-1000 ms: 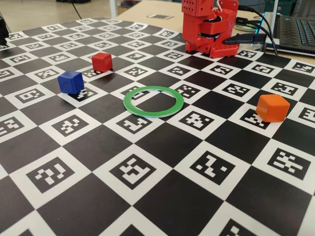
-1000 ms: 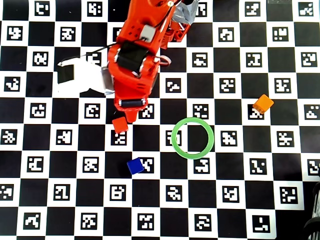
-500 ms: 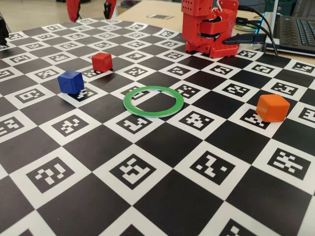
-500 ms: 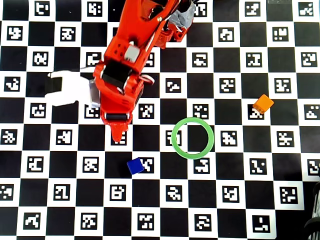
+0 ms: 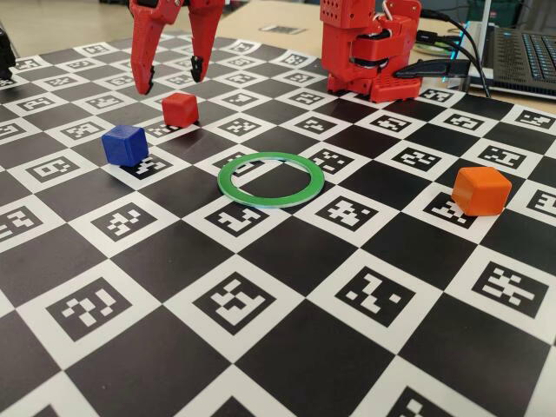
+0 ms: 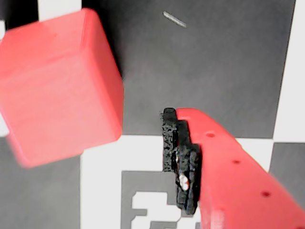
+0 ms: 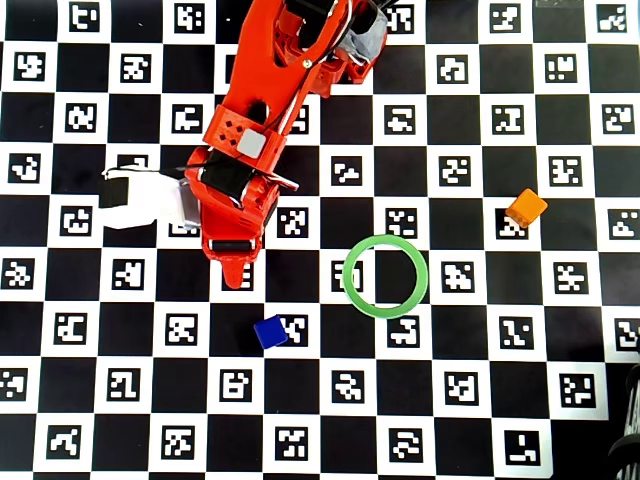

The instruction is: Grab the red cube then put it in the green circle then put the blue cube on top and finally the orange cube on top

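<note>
The red cube (image 5: 180, 109) sits on the checkered board, far left of centre in the fixed view. My gripper (image 5: 171, 82) hangs open just above and behind it, one red finger on each side. In the wrist view the red cube (image 6: 57, 86) fills the upper left, and one finger's black pad (image 6: 181, 162) is to its right, apart from it; the other finger is out of frame. The blue cube (image 5: 124, 145) (image 7: 269, 332) stands near the red one. The green circle (image 5: 226, 180) (image 7: 347, 276) lies flat and empty mid-board. The orange cube (image 5: 480, 190) (image 7: 526, 208) is far right. In the overhead view the arm hides the red cube.
The arm's red base (image 5: 369, 52) stands at the board's far edge, with cables (image 5: 452, 54) and a laptop (image 5: 521, 52) beside it. A white object (image 7: 140, 195) lies left of the arm in the overhead view.
</note>
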Controlling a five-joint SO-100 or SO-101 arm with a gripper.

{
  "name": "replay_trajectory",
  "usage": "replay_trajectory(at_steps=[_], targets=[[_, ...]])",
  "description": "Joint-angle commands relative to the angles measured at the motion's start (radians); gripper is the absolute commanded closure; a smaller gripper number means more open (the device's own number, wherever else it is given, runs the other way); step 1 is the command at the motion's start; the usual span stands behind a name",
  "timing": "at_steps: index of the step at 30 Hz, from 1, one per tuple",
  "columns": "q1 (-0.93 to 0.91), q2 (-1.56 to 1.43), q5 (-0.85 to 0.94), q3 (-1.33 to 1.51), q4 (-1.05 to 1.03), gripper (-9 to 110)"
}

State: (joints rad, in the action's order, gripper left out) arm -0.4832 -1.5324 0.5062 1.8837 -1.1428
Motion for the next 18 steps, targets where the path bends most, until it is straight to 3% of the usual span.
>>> replay_trajectory(at_steps=[1,18], targets=[[-0.009,-0.012,0.002,0.015,0.064,62],[-0.005,0.034,0.071,0.049,0.17,61]])
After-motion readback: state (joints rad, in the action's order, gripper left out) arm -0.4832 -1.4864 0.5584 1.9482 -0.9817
